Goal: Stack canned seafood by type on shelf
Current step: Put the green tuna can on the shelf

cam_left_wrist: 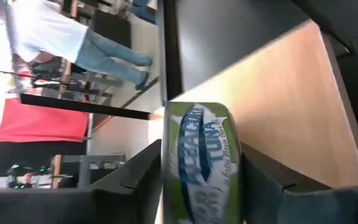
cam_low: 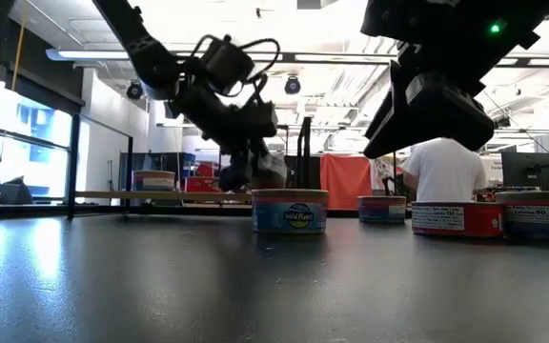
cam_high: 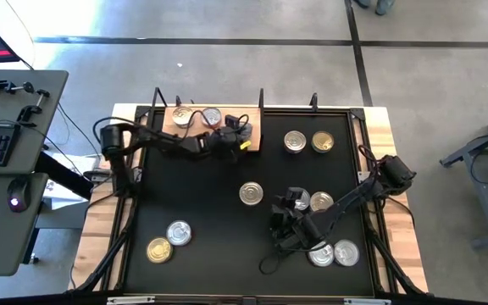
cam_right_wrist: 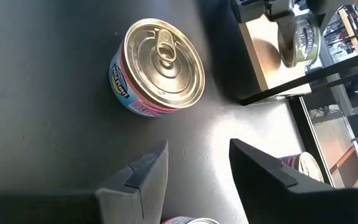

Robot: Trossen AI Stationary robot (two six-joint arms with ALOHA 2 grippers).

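The shelf (cam_high: 214, 127) is a light wooden board at the table's far edge, with two tins (cam_high: 182, 116) (cam_high: 211, 116) standing on it. My left gripper (cam_high: 237, 140) reaches over the shelf's right end, shut on a green-labelled tuna tin (cam_left_wrist: 201, 162). My right gripper (cam_right_wrist: 197, 168) stands open over the black table, with nothing between its fingers. A pink-labelled tin (cam_right_wrist: 160, 65) with a gold lid stands just ahead of it, at mid-table (cam_high: 251, 194). My left gripper pinches the green tuna tin between its two fingers, one on each flat end (cam_left_wrist: 166, 180), so the label wall faces the wrist camera. The fingers come from the table's left, slanting a little down. The tin is turned on edge over the shelf's wood (cam_left_wrist: 291, 106); whether it touches the wood I cannot tell.
Two tins (cam_high: 294, 141) (cam_high: 322, 141) stand at the far right, two more (cam_high: 179, 233) (cam_high: 159, 250) at the near left, and others (cam_high: 320, 202) (cam_high: 333, 253) lie under my right arm. A person (cam_low: 441, 171) stands beyond the table.
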